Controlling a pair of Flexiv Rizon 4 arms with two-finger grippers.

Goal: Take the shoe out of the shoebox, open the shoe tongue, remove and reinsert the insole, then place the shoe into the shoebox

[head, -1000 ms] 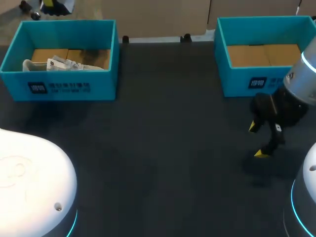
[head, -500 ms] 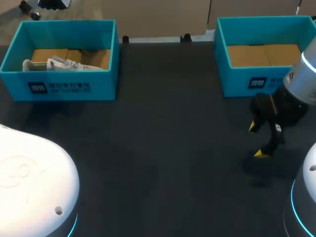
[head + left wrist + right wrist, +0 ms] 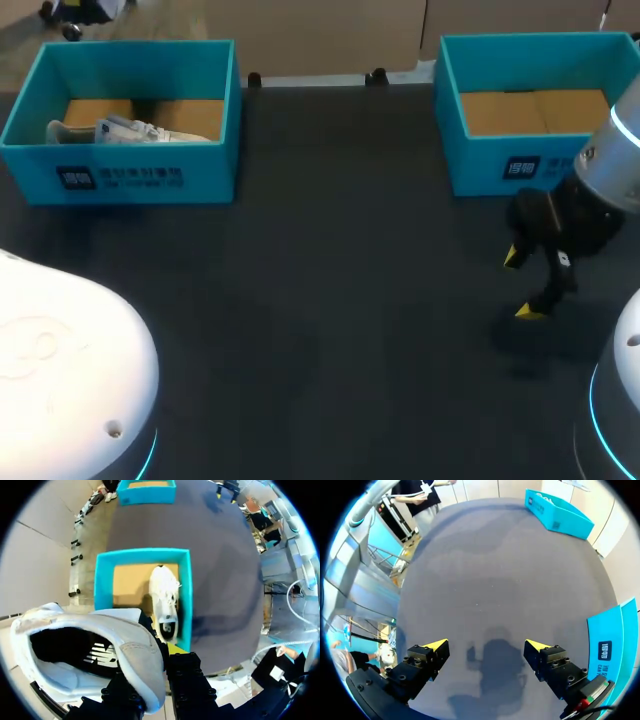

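The left fingers (image 3: pixel 159 651) are only partly showing at the top left edge of the head view, where a rounded white housing (image 3: pixel 60 370) of the left arm is filling the near left corner. In the left wrist view one yellow tip is peeking out beside the white shoe (image 3: pixel 90 650), and the other is lying hidden behind the shoe's upper. These fingers are pinching the shoe's side wall between them (its black lining is facing the camera), holding it well above the left shoebox (image 3: pixel 186 595). A second shoe (image 3: pixel 165 605) is lying inside that box along one long wall. In the head view the box's front wall is cutting off its lower part. The right fingers (image 3: pixel 520 285) are standing wide apart, gripping nothing. They are hovering over bare tabletop (image 3: pixel 350 300) near the front of the right shoebox (image 3: pixel 500 165).
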